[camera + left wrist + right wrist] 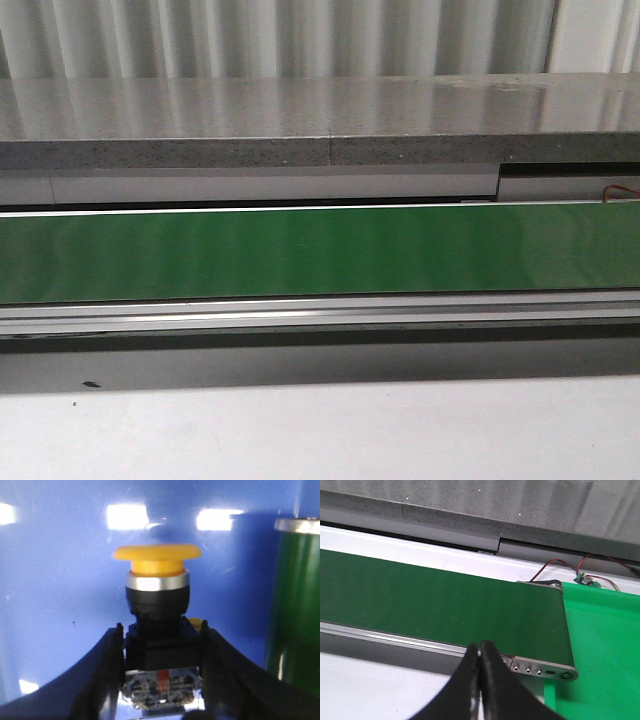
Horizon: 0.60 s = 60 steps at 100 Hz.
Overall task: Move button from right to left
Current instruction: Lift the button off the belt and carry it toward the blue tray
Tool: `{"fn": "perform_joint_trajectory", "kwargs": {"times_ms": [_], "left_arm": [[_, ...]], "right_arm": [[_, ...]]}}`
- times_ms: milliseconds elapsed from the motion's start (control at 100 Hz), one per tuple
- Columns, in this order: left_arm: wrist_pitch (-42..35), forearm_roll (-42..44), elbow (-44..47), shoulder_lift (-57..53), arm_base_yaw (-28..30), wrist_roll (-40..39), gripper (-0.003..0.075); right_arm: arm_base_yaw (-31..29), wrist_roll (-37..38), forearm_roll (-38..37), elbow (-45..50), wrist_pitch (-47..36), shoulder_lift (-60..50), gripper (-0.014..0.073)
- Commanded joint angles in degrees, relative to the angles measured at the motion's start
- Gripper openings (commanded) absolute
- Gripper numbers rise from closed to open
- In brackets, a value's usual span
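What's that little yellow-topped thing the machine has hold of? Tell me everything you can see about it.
It is the button, a small push-button seen only in the left wrist view. It has a wide yellow mushroom cap, a shiny metal ring beneath, a dark round neck, and a dark block with metal screw terminals at the base. It is held on its side above a glossy blue surface. The left gripper clamps its base, one black finger on each side. Beside it is the green belt's end roller, apart from it.

Left gripper [161,680] jaws clamp the button [157,605]; right gripper [480,652] jaws pressed together.
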Motion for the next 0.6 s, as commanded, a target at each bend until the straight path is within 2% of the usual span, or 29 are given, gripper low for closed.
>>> {"fn": "perform_joint_trajectory", "kwargs": {"times_ms": [0,100,150,220,320,390,480,590], "left_arm": [[-1.5,1.0,-1.9,-1.4,0.1,1.4,0.0104],[-1.5,1.0,-1.9,-0.4,0.1,2.8,0.0113],[-1.5,0.9,-1.8,-0.2,0.1,2.8,0.0144],[-1.8,0.8,-1.8,-0.1,0.1,2.8,0.0233],[-2.5,1.9,-1.8,-0.1,0.1,2.7,0.0419],[-3.2,2.0,-1.8,-0.1,0.1,2.4,0.0489],[-4.3,2.0,-1.8,-0.1,0.1,2.3,0.0488],[-5.5,1.8,-1.8,-1.2,0.1,2.2,0.045]], "right_arm": [[-0.1,-0.5,-0.2,-1.4,-4.1,0.6,-0.0068],[-0.1,-0.5,-0.2,-1.4,-4.1,0.6,-0.0068],[-0.1,-0.5,-0.2,-1.4,-4.1,0.6,-0.0068],[-0.1,-0.5,-0.2,-1.4,-4.1,0.6,-0.0068],[-0.1,-0.5,-0.2,-1.4,-4.1,0.6,-0.0068],[-0.1,-0.5,-0.2,-1.4,-4.1,0.6,-0.0068],[-0.1,-0.5,-0.2,-1.4,-4.1,0.6,-0.0068],[-0.1,-0.5,-0.2,-1.4,-4.1,0.6,-0.0068]]}}
